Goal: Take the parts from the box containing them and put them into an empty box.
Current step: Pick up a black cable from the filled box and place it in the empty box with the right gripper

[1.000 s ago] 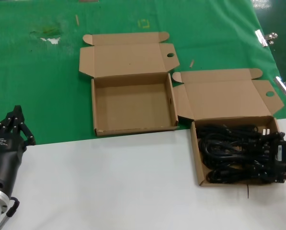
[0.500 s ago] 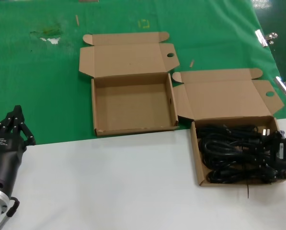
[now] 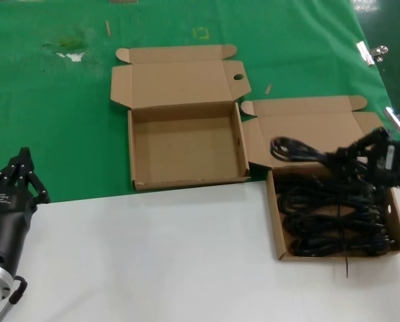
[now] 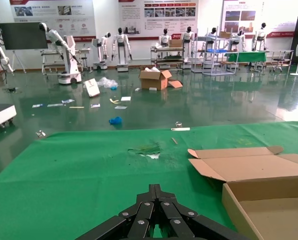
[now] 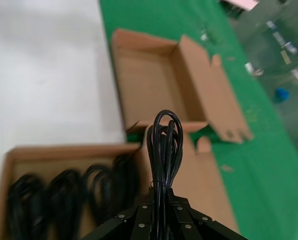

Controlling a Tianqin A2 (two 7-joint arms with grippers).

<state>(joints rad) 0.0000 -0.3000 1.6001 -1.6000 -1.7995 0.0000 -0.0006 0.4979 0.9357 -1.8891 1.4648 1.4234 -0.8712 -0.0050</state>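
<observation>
My right gripper (image 3: 360,155) is shut on a black power cord (image 3: 297,150) and holds it in the air above the right cardboard box (image 3: 278,221), over its rear edge. The cord's loop sticks out past the fingers in the right wrist view (image 5: 164,145). Several more bundled black cords (image 3: 334,221) lie in that box. The empty box (image 3: 186,144) sits to the left of it on the green cloth, lid open; it shows in the right wrist view (image 5: 149,82) beyond the held cord. My left gripper (image 3: 22,164) is shut and idle at the table's left.
The open lids of both boxes (image 3: 179,77) lie flat toward the far side. Metal clips (image 3: 370,51) lie on the green cloth (image 3: 52,114) at the far right. A white table surface (image 3: 153,255) spans the near side.
My right gripper has risen out of the right box with one cord in it and moved back over the box's rear edge. The left arm has not moved.
</observation>
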